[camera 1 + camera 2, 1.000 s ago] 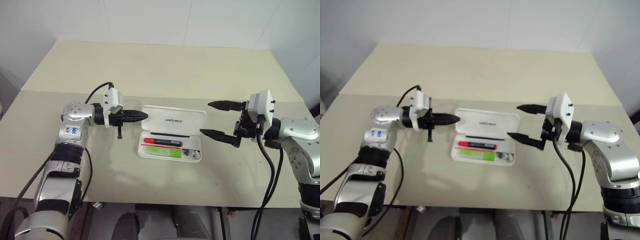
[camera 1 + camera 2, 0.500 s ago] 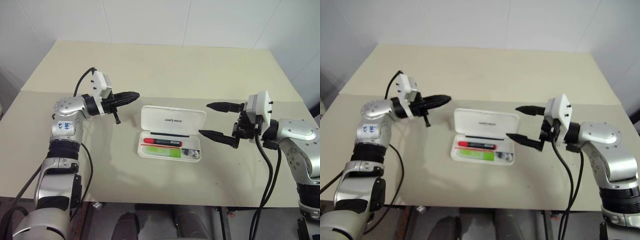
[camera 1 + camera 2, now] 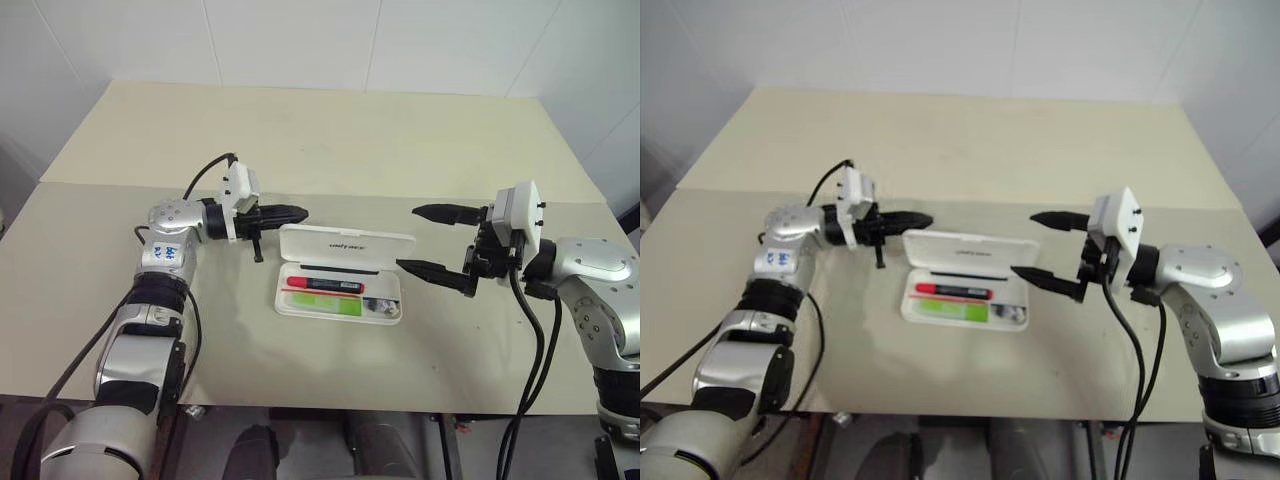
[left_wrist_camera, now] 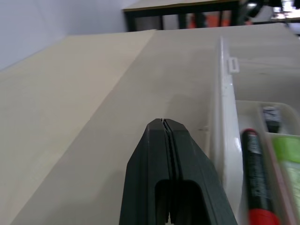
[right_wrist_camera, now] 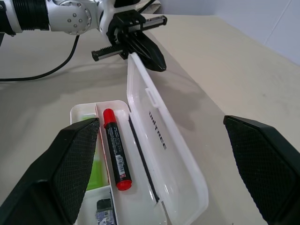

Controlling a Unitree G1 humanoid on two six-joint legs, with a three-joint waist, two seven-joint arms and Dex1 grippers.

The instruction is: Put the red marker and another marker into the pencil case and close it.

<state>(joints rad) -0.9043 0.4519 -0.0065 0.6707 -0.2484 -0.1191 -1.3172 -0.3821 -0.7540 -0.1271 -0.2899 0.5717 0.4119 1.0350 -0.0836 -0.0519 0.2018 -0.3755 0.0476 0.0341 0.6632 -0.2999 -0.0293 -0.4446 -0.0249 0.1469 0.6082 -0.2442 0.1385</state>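
Note:
The white pencil case [image 3: 388,296] lies open at the table's middle, its lid [image 3: 345,241] tilted partway up. In its tray lie the red marker [image 3: 325,285] and, in front of it, the light-green marker [image 3: 326,306]. My left gripper [image 3: 300,213] is shut and empty, pointing right, with its tip at the back of the lid's left corner [image 5: 136,63]. The left wrist view shows the shut fingers [image 4: 161,140] beside the lid's edge [image 4: 220,93]. To the right of the case, my right gripper [image 3: 428,240] stands open and empty, pointing at it.
A small dark item [image 3: 380,305] lies in the right end compartment of the tray. The beige table [image 3: 300,130] has a seam [image 3: 120,183] across it behind the case. Cables hang from both wrists.
My left gripper swung up and away to the left, then came back behind the lid's left corner. The lid, open wider before, now stands partly raised. The right arm has not moved.

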